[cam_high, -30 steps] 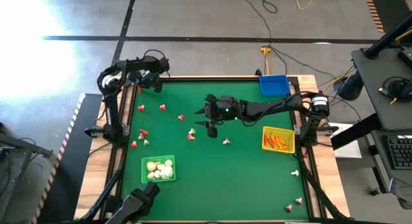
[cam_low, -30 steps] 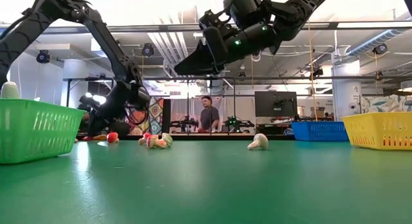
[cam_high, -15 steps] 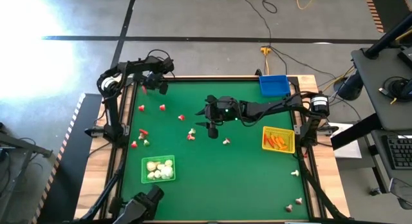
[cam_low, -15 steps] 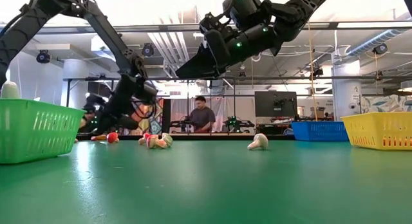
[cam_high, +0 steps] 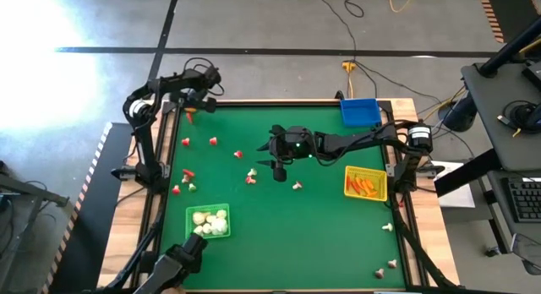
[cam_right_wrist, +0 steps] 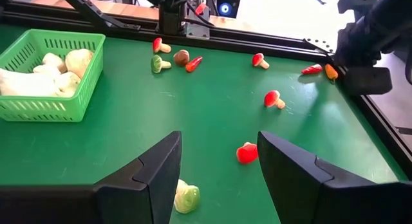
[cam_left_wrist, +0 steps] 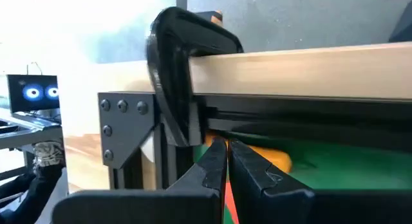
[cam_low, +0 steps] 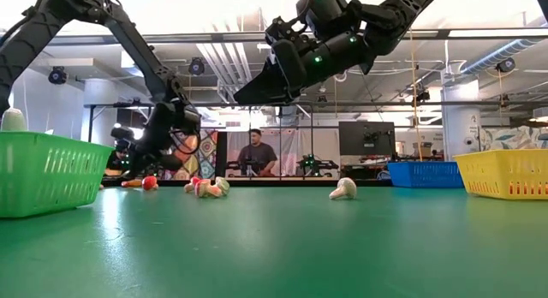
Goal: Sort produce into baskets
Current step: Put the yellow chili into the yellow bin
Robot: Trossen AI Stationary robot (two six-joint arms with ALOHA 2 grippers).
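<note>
text: none you can read | labels, brands, numbers: none legible on the table, baskets or arms | signs: none | room screens: you get glowing shapes only, no readable words

Green table mat (cam_high: 313,226), person (cam_low: 253,152) behind, floor cables (cam_high: 338,24)

High view: 3 baskets on the table (cam_high: 338,235). One basket (cam_high: 208,221) sits near the front left, holding bulbs (cam_high: 205,223); a second (cam_high: 365,183) lies at the right edge, holding sticks (cam_high: 363,186); a third (cam_high: 360,112) occupies the far right corner. Loose produce (cam_high: 251,173) lies scattered between them.
</note>
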